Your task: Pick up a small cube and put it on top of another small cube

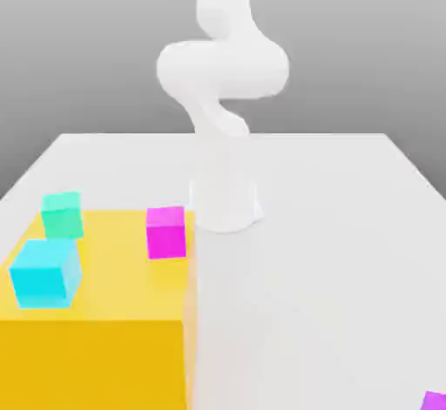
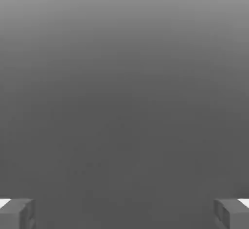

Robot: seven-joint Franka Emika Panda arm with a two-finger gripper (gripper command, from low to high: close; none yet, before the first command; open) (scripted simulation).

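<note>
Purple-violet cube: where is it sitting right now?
In the exterior view, the purple-violet cube lies on the white table at the bottom right corner, partly cut off, far from the yellow block and its magenta cube.

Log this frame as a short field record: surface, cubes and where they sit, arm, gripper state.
surface: white table
block: large yellow block at the exterior view's left
on block: green cube, cyan cube, magenta cube at its edge
purple cube: on table, exterior view's lower right corner, cut off by frame
arm: raised, base behind the block
gripper: open, fingertips wide apart, nothing between them
</note>
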